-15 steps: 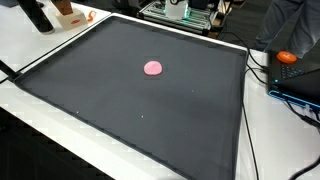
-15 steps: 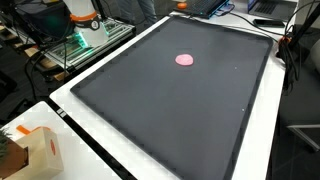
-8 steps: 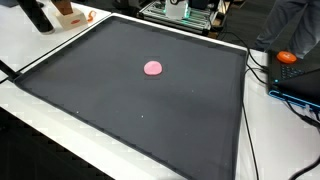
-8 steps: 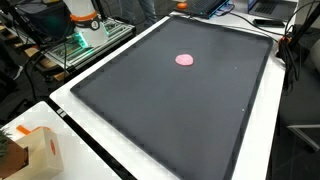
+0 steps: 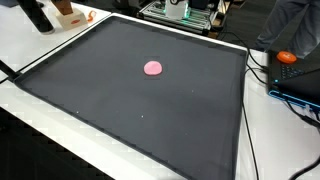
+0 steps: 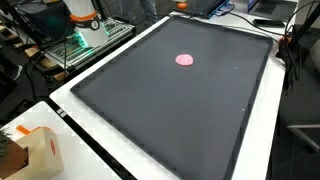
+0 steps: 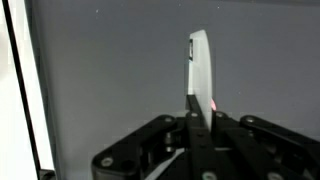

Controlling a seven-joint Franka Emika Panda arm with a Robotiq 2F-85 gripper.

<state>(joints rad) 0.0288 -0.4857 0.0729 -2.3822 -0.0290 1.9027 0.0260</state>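
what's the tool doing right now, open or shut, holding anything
tool: shut, fingers closed on a thin white blade-like tool; pink thing lies loose on the dark mat.

The black Robotiq gripper (image 7: 196, 113) rises from the bottom edge of the wrist view, its dark linkages spread low and its fingers (image 7: 199, 70) closed on one narrow upright pale blade.

Noted small pink round blob (image 6: 185, 59) lying alone on large dark grey rectangular mat (image 6: 150, 110), toward its far end, well apart from tan cardboard box (image 6: 38, 152) on white table (image 6: 262, 130).
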